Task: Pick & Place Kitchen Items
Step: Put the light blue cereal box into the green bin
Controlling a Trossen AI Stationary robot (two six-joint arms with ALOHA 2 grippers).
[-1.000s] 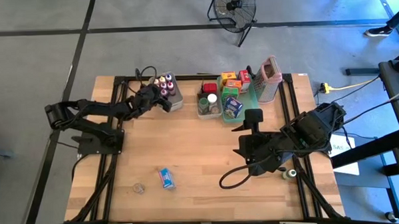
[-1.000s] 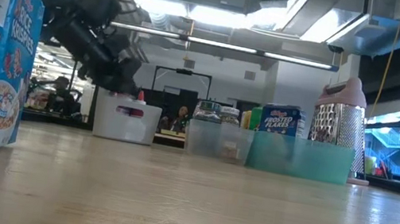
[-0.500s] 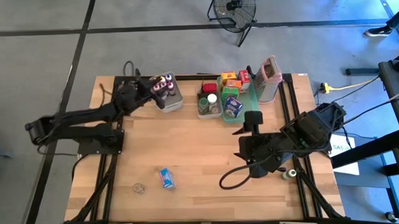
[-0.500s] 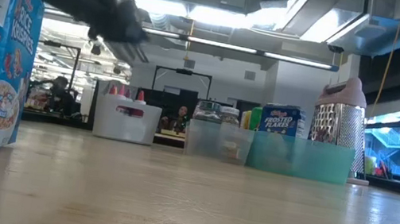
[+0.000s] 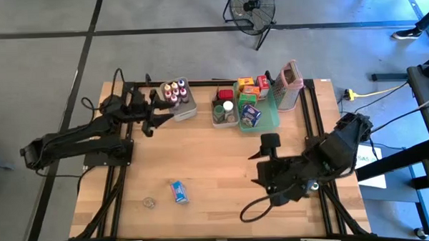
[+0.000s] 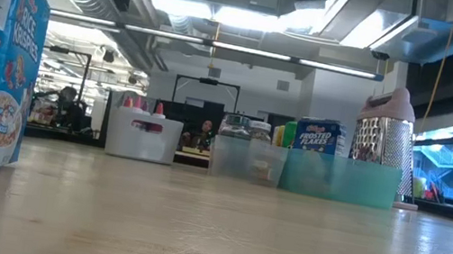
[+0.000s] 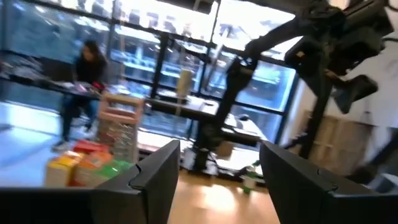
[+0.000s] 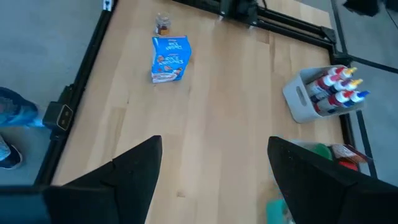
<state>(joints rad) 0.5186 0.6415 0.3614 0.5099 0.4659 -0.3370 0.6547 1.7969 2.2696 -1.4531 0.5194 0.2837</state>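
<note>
A small blue box (image 5: 178, 191) stands upright on the wooden table near its front edge, and a tiny jar (image 5: 148, 203) stands beside it. Little bottles with red and yellow caps (image 5: 176, 92) stand in a white bin (image 5: 186, 110) at the back. My left gripper (image 5: 164, 110) hovers just left of that bin, about level, open and empty (image 7: 217, 155). My right gripper (image 5: 269, 143) hangs over the table's right half, slanting down, open and empty (image 8: 214, 146). The right wrist view shows the blue box (image 8: 169, 59), the jar (image 8: 163, 23) and the bin (image 8: 314, 99).
At the back stand a clear bin with jars (image 5: 225, 111) and a teal tray with small boxes (image 5: 270, 113). A grey grater with a pink rim (image 5: 290, 82) stands right of them. The middle of the table (image 5: 216, 163) is bare wood.
My left gripper has risen from over the white bin, drawn back toward the table's left edge, and tipped from pointing down to about level. In the low view it has climbed to the top edge of the picture. My right gripper has shifted a little toward the near edge.
</note>
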